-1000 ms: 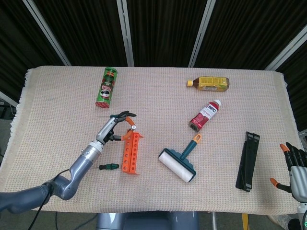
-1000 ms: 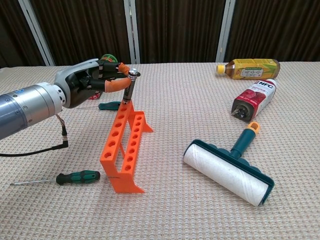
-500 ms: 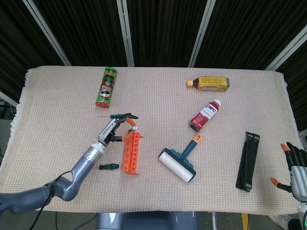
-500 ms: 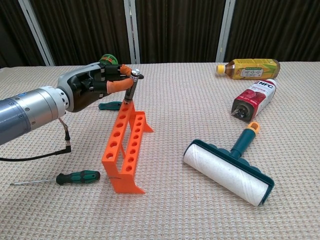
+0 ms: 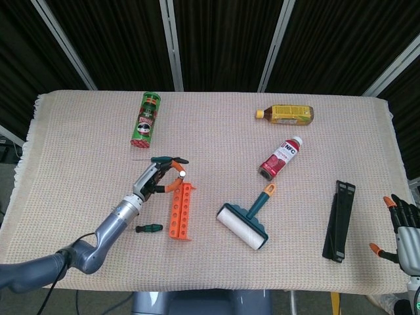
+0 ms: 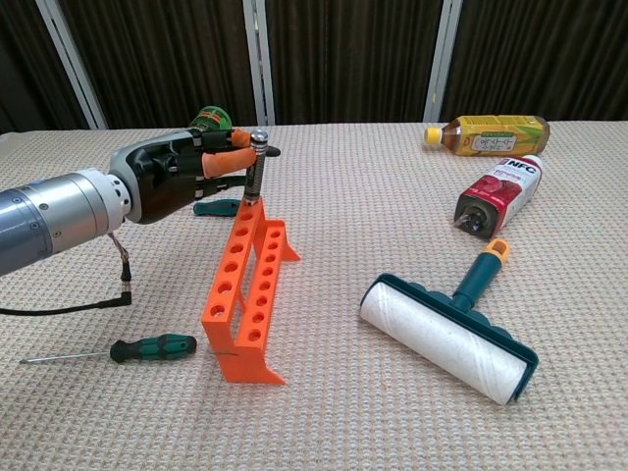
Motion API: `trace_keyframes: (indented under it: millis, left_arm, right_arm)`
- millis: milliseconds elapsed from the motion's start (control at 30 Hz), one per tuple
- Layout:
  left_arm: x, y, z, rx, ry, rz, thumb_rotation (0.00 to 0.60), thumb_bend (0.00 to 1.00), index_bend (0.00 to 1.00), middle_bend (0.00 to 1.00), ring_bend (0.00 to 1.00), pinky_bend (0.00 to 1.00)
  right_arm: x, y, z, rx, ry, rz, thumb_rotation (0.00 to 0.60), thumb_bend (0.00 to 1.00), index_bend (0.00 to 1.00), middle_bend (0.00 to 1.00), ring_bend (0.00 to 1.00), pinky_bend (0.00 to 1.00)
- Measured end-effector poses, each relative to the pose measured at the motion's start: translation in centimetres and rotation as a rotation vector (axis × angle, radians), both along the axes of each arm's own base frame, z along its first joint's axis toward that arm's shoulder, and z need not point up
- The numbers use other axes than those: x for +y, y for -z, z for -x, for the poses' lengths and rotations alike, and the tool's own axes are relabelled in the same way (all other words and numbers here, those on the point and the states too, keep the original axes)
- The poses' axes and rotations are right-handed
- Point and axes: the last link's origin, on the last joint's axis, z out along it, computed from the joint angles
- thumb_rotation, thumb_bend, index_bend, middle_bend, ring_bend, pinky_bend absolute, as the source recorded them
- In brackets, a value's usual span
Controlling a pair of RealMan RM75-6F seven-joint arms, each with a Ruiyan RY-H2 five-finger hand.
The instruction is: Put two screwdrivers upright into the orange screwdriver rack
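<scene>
The left hand (image 6: 182, 177) reaches in from the left edge and pinches a dark screwdriver (image 6: 254, 169) near its metal cap, fingers wrapped around the shaft; the tool stands upright, its lower end in the far end of the orange screwdriver rack (image 6: 246, 287), which sits on the woven table cloth (image 6: 373, 412); a second screwdriver with a green handle (image 6: 152, 347) lies flat on the cloth just left of the rack's near end, untouched; another green-handled tool (image 6: 216, 207) lies behind the hand, partly hidden. Over on the far side, the right hand (image 5: 405, 235) hangs at the table's right edge, fingers spread, holding nothing. Around the scene: a lint roller (image 6: 449, 330) right of the rack; a red bottle (image 6: 498, 192) and a yellow bottle (image 6: 487, 133) lying beyond it; a green can (image 5: 146, 119) toward the back; a black flat bar (image 5: 340, 220) near the right edge.
</scene>
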Motion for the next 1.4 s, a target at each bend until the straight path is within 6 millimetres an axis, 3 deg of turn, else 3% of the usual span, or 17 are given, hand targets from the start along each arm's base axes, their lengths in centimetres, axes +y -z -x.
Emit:
trace_keyframes:
  millis: [367,667,833,1067,1167,1233,1400]
  left_arm:
    - [-0.1,0.2,0.4,0.007,0.009,0.007,0.6,0.5,0.45,0.19,0.02,0.03]
    - [-0.4,0.3,0.4,-0.019,0.013,0.012,0.599,0.36,0.27,0.16,0.01,0.03]
    - [-0.4,0.2,0.4,-0.043,0.017,0.015,0.549,0.3,0.16,0.14,0.0,0.02]
    - [-0.5,-0.4,0.6,-0.087,0.015,0.007,0.507,0.29,0.16,0.14,0.0,0.02]
    - [-0.4,-1.0,0.7,-0.089,0.029,-0.014,0.502,0.4,0.17,0.14,0.0,0.02]
    - [-0.4,-1.4,0.7,-0.071,0.05,-0.035,0.501,0.55,0.18,0.13,0.0,0.02]
    - [-0.2,-2.3,0.9,0.042,0.122,-0.097,0.5,0.63,0.16,0.1,0.0,0.02]
  right_arm:
    - [-0.1,0.0,0.0,0.0,0.003,0.0,0.6,0.0,0.0,0.0,0.0,0.0]
    - [-0.1,0.0,0.0,0.0,0.004,0.0,0.6,0.0,0.0,0.0,0.0,0.0]
    - [-0.1,0.0,0.0,0.001,0.003,0.0,0.6,0.0,0.0,0.0,0.0,0.0]
    - [-0.1,0.0,0.0,0.002,0.004,0.001,0.6,0.0,0.0,0.0,0.0,0.0]
    - [-0.1,0.0,-0.1,0.003,0.003,0.002,0.6,0.0,0.0,0.0,0.0,0.0]
    - [-0.1,0.0,-0.1,0.003,0.002,0.002,0.6,0.0,0.0,0.0,0.0,0.0]
    - [0.0,0.0,-0.1,0.002,-0.001,0.002,0.6,0.0,0.0,0.0,0.0,0.0]
